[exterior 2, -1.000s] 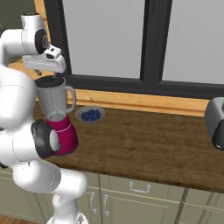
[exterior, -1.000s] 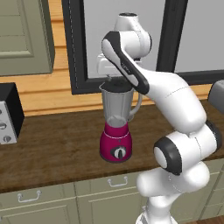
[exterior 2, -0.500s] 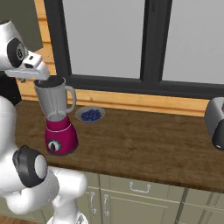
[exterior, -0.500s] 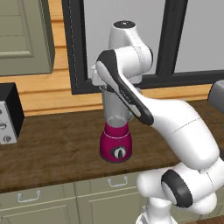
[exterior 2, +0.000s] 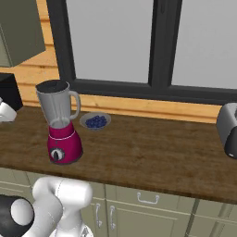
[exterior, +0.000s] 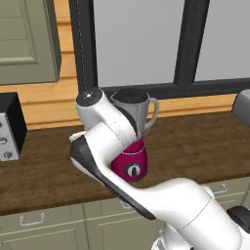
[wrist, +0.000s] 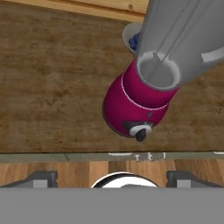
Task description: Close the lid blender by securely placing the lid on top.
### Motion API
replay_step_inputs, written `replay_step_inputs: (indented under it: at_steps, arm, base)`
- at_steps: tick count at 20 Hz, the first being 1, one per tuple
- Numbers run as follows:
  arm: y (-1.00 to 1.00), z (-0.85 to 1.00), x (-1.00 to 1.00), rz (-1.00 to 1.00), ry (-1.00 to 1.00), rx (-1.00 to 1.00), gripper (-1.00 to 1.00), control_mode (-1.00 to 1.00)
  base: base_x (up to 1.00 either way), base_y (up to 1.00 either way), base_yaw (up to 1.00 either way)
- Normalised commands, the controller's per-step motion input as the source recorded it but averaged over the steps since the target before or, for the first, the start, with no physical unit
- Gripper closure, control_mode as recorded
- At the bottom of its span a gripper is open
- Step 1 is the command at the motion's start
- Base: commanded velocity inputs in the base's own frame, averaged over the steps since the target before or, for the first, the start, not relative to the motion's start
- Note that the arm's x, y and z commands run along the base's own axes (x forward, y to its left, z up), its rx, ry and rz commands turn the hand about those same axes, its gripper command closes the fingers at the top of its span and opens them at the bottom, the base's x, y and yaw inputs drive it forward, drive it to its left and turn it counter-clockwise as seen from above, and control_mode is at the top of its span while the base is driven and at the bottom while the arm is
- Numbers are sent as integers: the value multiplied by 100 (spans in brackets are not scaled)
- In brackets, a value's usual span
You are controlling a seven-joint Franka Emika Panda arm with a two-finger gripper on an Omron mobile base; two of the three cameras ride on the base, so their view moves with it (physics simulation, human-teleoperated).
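Left base view: blender (exterior: 131, 141) stands on the wooden counter (exterior: 195, 146) below the window, magenta base partly hidden by the white arm crossing in front; a dark disc, the lid (exterior: 130, 93) by the look of it, sits flat across the jar's mouth; black-and-silver appliance (exterior: 9, 127) at the left edge; no writing readable. Right base view: blender clear of the arm, lid (exterior 2: 52, 85) seated level on the jar rim, nothing touching it; small bowl of blueberries (exterior 2: 95, 121) just beside and behind the jar; grey appliance (exterior 2: 227, 130) well apart at the right; dial markings too small to read, no brand seen. Hand view: looks down past the jar onto the magenta base and dial, with 2 dark finger tips low at the edges, wide apart, nothing between them; gripper (wrist: 111, 178) spread and empty. Judgement: lid appears placed, so task looks essentially done; whether it is pressed home securely cannot be told; what seems left is clearing the arm.
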Motion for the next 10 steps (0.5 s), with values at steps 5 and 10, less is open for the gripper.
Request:
replay_step_inputs:
  at_steps: [5,10]
  arm:
    - [0,0,0,0,0,0,-100,-100]
    - [0,0,0,0,0,0,-100,-100]
  base:
    - [0,0,0]
    - [0,0,0]
